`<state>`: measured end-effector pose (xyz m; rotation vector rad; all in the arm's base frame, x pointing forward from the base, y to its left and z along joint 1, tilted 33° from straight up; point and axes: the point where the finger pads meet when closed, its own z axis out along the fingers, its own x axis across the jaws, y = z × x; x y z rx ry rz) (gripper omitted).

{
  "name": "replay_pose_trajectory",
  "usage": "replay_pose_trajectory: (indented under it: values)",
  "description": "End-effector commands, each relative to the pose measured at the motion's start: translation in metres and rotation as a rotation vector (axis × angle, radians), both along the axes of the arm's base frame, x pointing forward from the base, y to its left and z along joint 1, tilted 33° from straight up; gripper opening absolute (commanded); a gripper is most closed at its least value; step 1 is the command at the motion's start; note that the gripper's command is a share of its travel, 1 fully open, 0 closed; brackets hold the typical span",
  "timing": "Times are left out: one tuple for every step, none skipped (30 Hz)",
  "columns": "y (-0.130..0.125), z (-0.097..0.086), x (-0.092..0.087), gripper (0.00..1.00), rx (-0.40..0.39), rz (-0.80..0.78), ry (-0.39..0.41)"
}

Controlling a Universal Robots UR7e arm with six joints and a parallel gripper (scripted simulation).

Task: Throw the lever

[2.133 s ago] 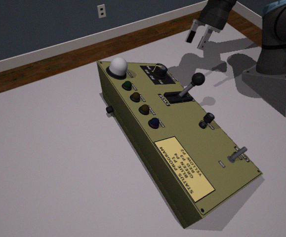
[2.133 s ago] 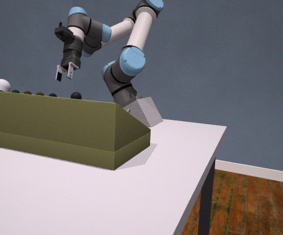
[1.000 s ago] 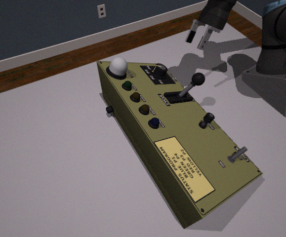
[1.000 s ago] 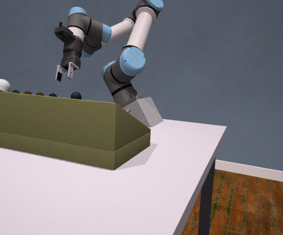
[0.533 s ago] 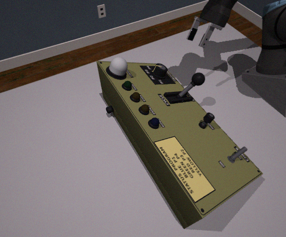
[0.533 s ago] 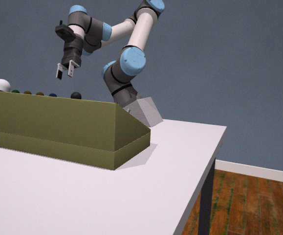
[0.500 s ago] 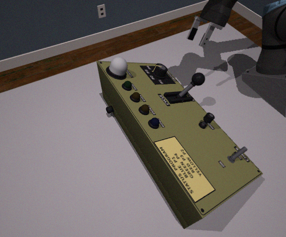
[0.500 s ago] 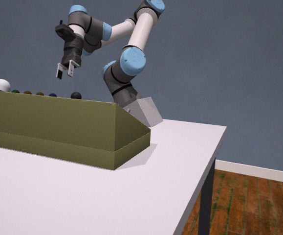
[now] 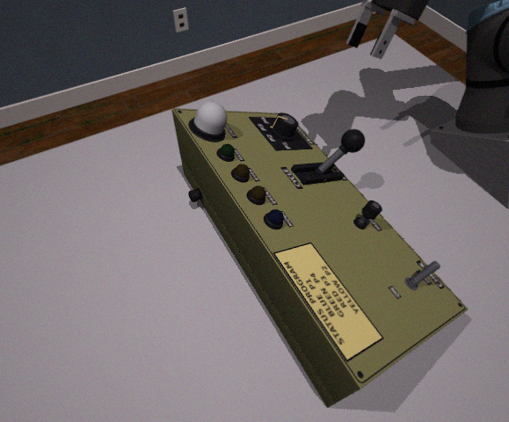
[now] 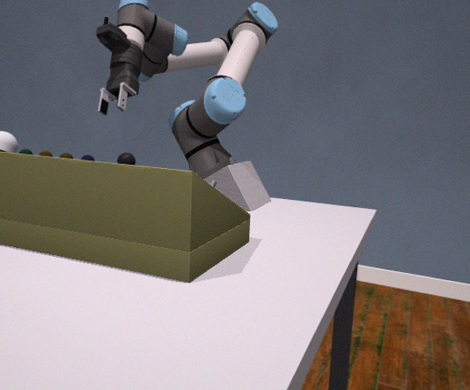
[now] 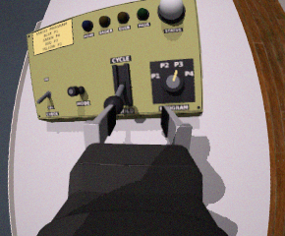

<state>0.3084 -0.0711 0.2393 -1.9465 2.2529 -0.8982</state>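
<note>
While up high: the gripper hangs over the console, fingers wide apart, nothing in it.
Lever: the lever with a black ball top stands in a black slot mid-panel, tipped away from the word CYCLE.
Dial: a black dial has P2 and P3 written by it.
Yellow card: the card reads STATUS and PROGRAM, then BLUE, GREEN, YELLOW.
Worktop: the console sits on the pale worktop.

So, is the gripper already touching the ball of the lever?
No, in the exterior view the open gripper hangs well above the console, apart from the lever's black ball.
</note>
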Motion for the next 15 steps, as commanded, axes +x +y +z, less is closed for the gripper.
replay_pose_trajectory:
  values:
    - [0.007,0.010,-0.004,1.00,0.000,0.000,-0.001]
    - [0.009,0.012,-0.005,1.00,0.000,0.000,-0.001]
    - [0.010,0.014,-0.006,1.00,0.000,0.000,-0.001]
    - [0.012,0.016,-0.007,1.00,0.000,0.000,-0.001]
    - [0.013,0.018,-0.007,1.00,0.000,0.000,-0.001]
    - [0.015,0.020,-0.008,1.00,0.000,0.000,-0.001]
    - [0.016,0.022,-0.009,1.00,0.000,0.000,-0.001]
    - [0.017,0.023,-0.009,1.00,0.000,0.000,-0.001]
    - [0.018,0.024,-0.010,1.00,0.000,0.000,-0.001]
    - [0.018,0.025,-0.010,1.00,0.000,0.000,-0.001]
    - [0.019,0.026,-0.010,1.00,0.000,0.000,-0.001]
    - [0.019,0.027,-0.011,1.00,0.000,0.000,-0.001]
    - [0.020,0.027,-0.011,1.00,0.000,0.000,-0.001]
    - [0.020,0.027,-0.011,1.00,0.000,0.000,-0.001]
    - [0.020,0.028,-0.011,1.00,0.000,0.000,-0.001]
